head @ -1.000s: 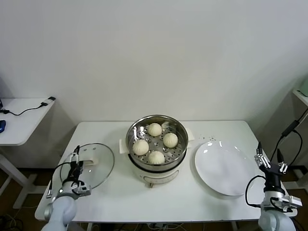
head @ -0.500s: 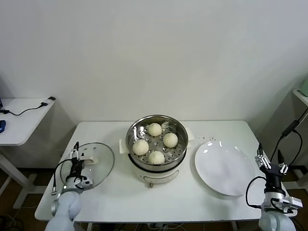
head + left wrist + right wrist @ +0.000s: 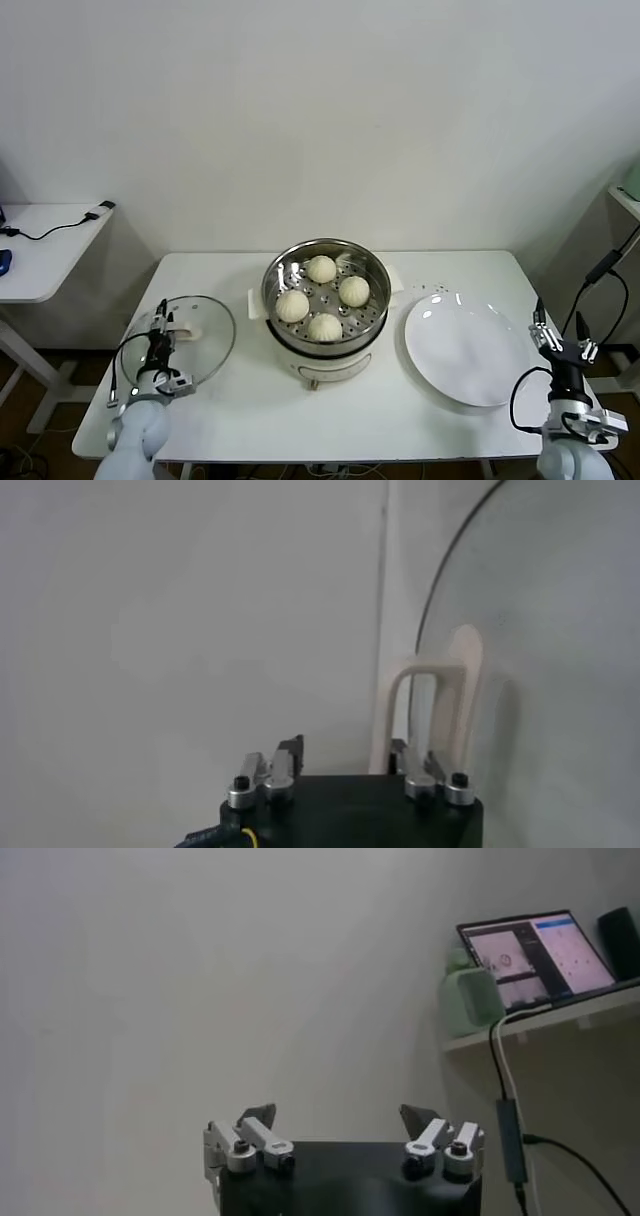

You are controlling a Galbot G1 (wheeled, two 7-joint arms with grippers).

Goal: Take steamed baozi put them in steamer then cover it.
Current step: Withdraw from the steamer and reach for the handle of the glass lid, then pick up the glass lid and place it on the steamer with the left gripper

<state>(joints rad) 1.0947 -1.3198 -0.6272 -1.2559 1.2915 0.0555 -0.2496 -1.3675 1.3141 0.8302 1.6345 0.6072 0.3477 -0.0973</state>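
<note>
White table (image 3: 330,410) fills the work area. Steamer (image 3: 326,345) sits at its centre on a white base, uncovered, perforated tray showing. White plate (image 3: 465,350) lies flat just to the steamer's right, bare. Cover (image 3: 205,335) lies flat on the table to the steamer's left, well apart from the pot, glass up, white handle (image 3: 187,330) near its middle.

Four steamed baozi (image 3: 321,269) rest on the tray inside the steamer, one toward each side, none touching.

Left gripper (image 3: 159,345) is over the cover's near-left part, pointing at the handle. In the left wrist view the handle (image 3: 425,715) stands just ahead of the left gripper (image 3: 347,765), lined up with one finger; jaws partway in, whether they have hold of it I cannot tell.

Right gripper (image 3: 561,340) is parked off the table's right edge, past the plate, fingers up, spread wide, holding nothing; right wrist view shows the same (image 3: 340,1128).
</note>
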